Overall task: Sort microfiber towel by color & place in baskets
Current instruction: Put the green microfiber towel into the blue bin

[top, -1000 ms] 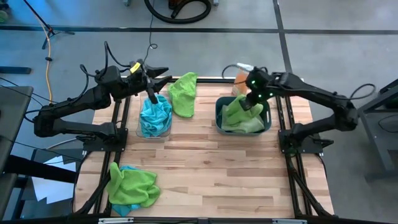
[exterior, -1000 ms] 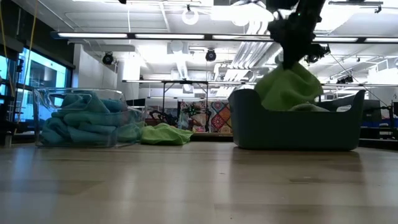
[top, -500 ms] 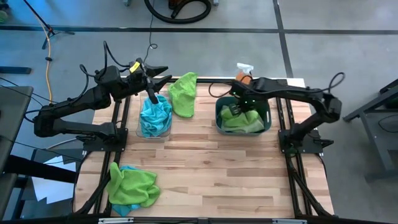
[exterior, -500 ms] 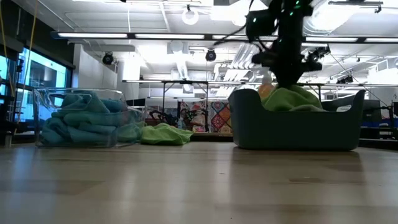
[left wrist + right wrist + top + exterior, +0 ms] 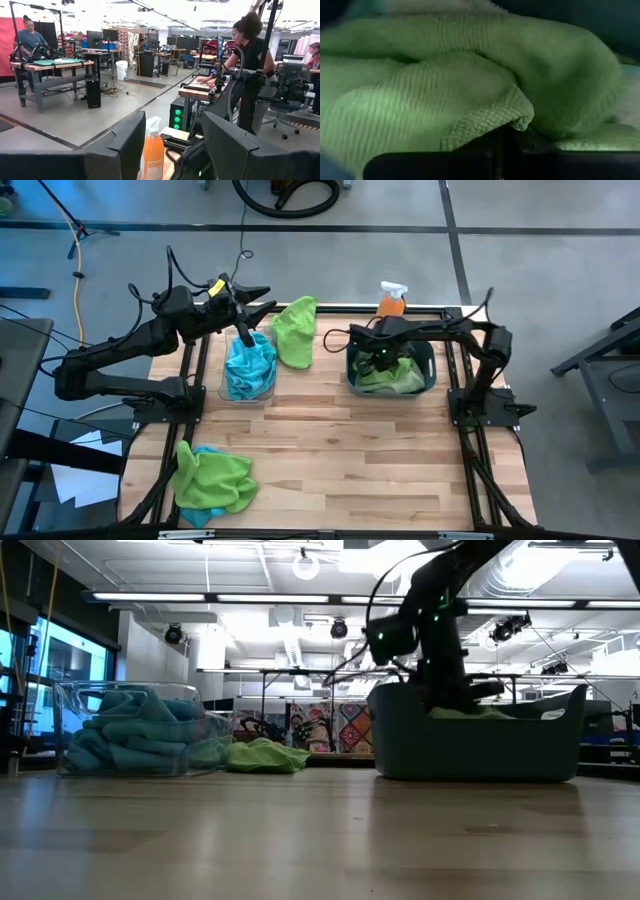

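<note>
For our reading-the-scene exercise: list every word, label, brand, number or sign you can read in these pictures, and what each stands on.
None can be read.
Orange spray bottle: no legible label.
Clear basket and dark tub: no markings visible.
Background room panels: too blurred to read.

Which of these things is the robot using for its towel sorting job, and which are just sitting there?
For the job:
clear bin full of blue towels
dark tub holding green towels
green towel between the bins
green and blue towel pile at the table's near corner
right gripper, down in the dark tub

Just sitting there:
orange spray bottle behind the dark tub
</note>
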`<state>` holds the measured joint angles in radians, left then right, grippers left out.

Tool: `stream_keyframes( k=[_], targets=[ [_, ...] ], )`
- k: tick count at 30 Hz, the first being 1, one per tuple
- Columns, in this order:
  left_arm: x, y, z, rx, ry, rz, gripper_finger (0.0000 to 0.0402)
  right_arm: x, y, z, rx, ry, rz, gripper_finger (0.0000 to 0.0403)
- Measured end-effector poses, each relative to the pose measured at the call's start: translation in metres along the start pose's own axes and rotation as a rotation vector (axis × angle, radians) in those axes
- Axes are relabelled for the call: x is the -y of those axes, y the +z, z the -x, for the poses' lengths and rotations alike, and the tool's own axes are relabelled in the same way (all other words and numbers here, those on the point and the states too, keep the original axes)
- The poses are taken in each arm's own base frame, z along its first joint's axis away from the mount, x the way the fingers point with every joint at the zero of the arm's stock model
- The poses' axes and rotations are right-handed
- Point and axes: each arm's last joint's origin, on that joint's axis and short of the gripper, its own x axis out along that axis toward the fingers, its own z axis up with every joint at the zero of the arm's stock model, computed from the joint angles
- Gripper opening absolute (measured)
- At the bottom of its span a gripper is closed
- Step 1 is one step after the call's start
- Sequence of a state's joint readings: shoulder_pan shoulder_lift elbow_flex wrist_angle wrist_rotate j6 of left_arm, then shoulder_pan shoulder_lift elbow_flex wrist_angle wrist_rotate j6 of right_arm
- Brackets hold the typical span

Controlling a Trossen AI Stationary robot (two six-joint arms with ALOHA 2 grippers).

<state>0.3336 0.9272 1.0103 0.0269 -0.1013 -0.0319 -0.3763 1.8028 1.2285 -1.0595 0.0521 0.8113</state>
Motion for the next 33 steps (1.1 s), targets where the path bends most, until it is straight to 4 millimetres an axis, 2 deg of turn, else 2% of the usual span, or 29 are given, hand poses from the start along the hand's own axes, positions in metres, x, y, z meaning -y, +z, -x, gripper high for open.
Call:
stream_keyframes(
  k=[4, 8, 12, 19, 22, 27, 33],
  targets=[
    [0.000, 0.000, 0.000, 0.000, 0.000, -0.001, 0.0184, -0.005, 0.003, -0.016, -0.038, -0.038, 0.004, 0.0000],
    [0.000, 0.000, 0.000, 0.000, 0.000, -0.002, 0.0184, -0.007, 0.004, -0.020, -0.037, -0.037, 0.004, 0.0016],
    [0.000, 0.000, 0.000, 0.000, 0.000, -0.003, 0.0184, -0.006, 0.004, -0.017, -0.025, -0.025, 0.009, 0.0073],
    [0.000, 0.000, 0.000, 0.000, -0.001, -0.006, 0.0184, -0.003, 0.002, -0.003, 0.014, 0.016, 0.028, 0.0205],
    [0.000, 0.000, 0.000, 0.000, -0.001, -0.021, 0.0184, -0.002, 0.002, -0.001, 0.013, 0.027, 0.032, 0.0241],
    [0.000, 0.000, 0.000, 0.000, -0.001, -0.018, 0.0184, -0.004, 0.003, 0.001, -0.007, 0.075, 0.054, 0.0256],
    [0.000, 0.000, 0.000, 0.000, -0.001, -0.018, 0.0184, 0.003, 0.001, 0.037, 0.113, 0.113, 0.032, 0.0256]
  ],
)
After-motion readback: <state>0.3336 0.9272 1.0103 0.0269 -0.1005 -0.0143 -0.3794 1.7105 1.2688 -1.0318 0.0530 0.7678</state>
